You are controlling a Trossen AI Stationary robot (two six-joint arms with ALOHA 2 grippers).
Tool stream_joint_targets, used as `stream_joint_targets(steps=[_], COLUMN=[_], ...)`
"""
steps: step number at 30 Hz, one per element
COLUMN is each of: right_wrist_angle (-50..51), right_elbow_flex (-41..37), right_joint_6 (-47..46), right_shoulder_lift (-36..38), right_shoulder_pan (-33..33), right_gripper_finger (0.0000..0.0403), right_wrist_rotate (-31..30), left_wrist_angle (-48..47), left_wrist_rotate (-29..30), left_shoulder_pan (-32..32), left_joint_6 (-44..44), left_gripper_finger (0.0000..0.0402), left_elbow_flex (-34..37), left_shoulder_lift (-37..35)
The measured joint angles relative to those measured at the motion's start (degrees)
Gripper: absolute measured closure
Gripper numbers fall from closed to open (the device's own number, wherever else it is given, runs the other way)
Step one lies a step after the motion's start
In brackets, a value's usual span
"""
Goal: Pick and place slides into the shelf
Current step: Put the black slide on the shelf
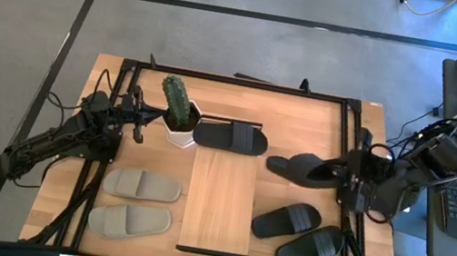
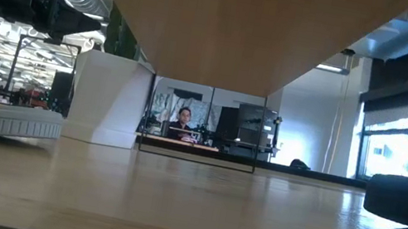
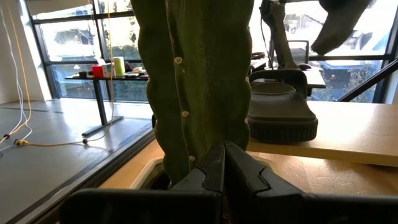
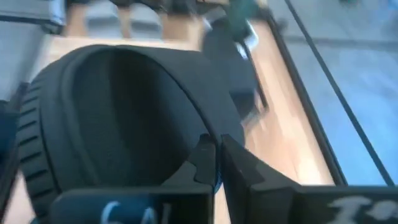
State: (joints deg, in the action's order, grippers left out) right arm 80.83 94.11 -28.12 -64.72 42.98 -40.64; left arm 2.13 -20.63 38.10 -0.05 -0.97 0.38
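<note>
The right gripper (image 4: 217, 163) had its two dark fingers (image 4: 200, 163) pinched on the edge of a black slide (image 4: 118, 118), and that sandal filled most of the picture, ribbed sole rim showing along its curved side. Beyond it ran the light wooden tabletop (image 4: 292, 137) with its black frame bar (image 4: 314, 74). Farther off lay another black slide (image 4: 227, 53), a blurred green plant (image 4: 241, 12), and two grey-beige slides (image 4: 121, 18) at the far end.

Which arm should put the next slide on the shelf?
Right. The right gripper is already shut on a black slide, close beside the shelf. The left gripper is shut, holds nothing, and sits by the cactus.
</note>
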Motion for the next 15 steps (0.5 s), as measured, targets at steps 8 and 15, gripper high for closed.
stream_joint_targets(steps=[8,15], right_wrist_angle=[-20.6,-39.1], right_elbow_flex=[0.0,-5.0], right_joint_6=[36.7,70.9], right_shoulder_lift=[-3.9,-9.1], right_shoulder_pan=[-1.1,-3.3], right_gripper_finger=[0.0391,0.0391], right_wrist_rotate=[-2.6,-3.3], left_wrist_angle=[0.0,0.0], left_wrist_rotate=[0.0,0.0], left_shoulder_pan=[0.0,0.0], left_joint_6=[0.0,0.1], left_gripper_finger=[0.0401,0.0401], left_elbow_flex=[0.0,0.0], left_shoulder_lift=[0.0,0.0])
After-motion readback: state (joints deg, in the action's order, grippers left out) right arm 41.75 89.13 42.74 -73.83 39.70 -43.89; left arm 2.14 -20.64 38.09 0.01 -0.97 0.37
